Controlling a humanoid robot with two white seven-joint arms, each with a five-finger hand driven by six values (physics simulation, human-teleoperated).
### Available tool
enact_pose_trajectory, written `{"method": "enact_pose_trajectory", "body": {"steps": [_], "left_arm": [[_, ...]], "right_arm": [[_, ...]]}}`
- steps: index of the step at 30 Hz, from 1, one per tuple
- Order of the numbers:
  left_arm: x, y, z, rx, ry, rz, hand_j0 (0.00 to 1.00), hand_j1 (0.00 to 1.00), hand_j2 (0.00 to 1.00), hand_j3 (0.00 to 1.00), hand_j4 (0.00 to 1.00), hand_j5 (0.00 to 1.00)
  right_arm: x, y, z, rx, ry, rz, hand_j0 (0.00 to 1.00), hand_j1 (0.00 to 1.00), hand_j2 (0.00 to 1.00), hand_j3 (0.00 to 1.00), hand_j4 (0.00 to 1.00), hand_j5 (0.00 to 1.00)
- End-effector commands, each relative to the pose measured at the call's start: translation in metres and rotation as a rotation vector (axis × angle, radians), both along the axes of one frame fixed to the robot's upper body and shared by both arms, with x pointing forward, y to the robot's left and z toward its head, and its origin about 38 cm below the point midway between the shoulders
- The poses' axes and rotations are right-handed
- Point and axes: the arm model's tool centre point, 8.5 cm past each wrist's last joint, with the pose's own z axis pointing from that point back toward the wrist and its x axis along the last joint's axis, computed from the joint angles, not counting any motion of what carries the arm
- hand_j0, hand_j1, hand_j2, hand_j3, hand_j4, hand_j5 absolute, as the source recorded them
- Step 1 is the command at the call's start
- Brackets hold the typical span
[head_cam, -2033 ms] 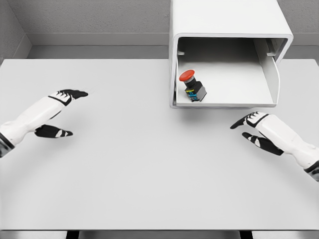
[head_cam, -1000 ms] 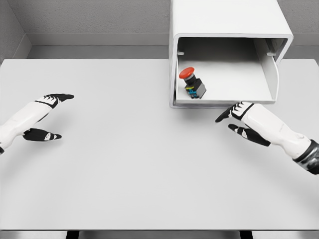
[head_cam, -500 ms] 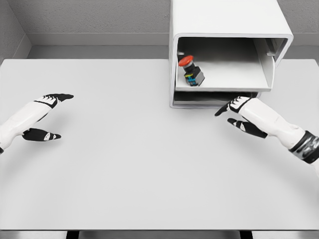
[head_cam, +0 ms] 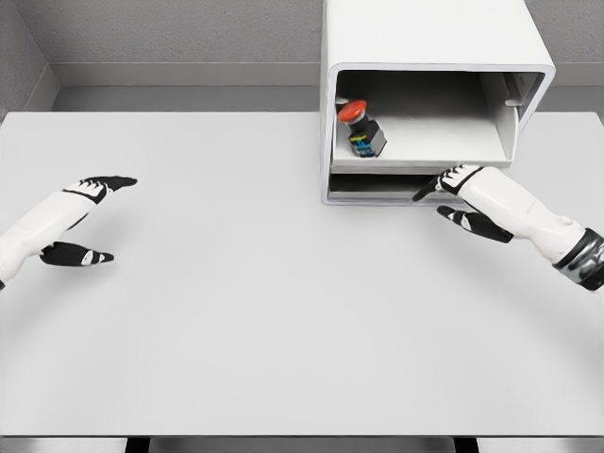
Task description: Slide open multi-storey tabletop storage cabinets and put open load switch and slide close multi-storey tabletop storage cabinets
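At the cabinet (head_cam: 429,94) front, the right hand (head_cam: 462,196) is pressing its loosely spread, empty fingers against the drawer (head_cam: 425,156) edge, evidently to slide it shut. Inside that drawer, the red-capped load switch (head_cam: 360,129) is sitting near the left wall. Over the table (head_cam: 236,311), the left hand (head_cam: 80,217) is idling open, clear of the work.

The left hand (head_cam: 77,215) hovers at the left with fingers extended and thumb apart. The right hand (head_cam: 466,196) reaches forward, fingers straight, thumb spread below, holding nothing.
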Motion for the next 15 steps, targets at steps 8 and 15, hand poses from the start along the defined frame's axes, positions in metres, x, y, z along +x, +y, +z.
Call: {"method": "enact_pose_trajectory", "body": {"steps": [8, 15], "left_arm": [[0.0, 0.0, 0.001, -0.008, -0.003, 0.002, 1.0, 1.0, 1.0, 1.0, 1.0, 1.0], [0.0, 0.0, 0.001, -0.008, -0.003, 0.002, 1.0, 1.0, 1.0, 1.0, 1.0, 1.0]], "right_arm": [[0.012, -0.006, -0.003, 0.019, 0.01, -0.036, 0.59, 0.59, 0.59, 0.59, 0.59, 0.59], [0.012, -0.007, 0.001, 0.023, 0.001, -0.036, 0.59, 0.59, 0.59, 0.59, 0.59, 0.59]]}}
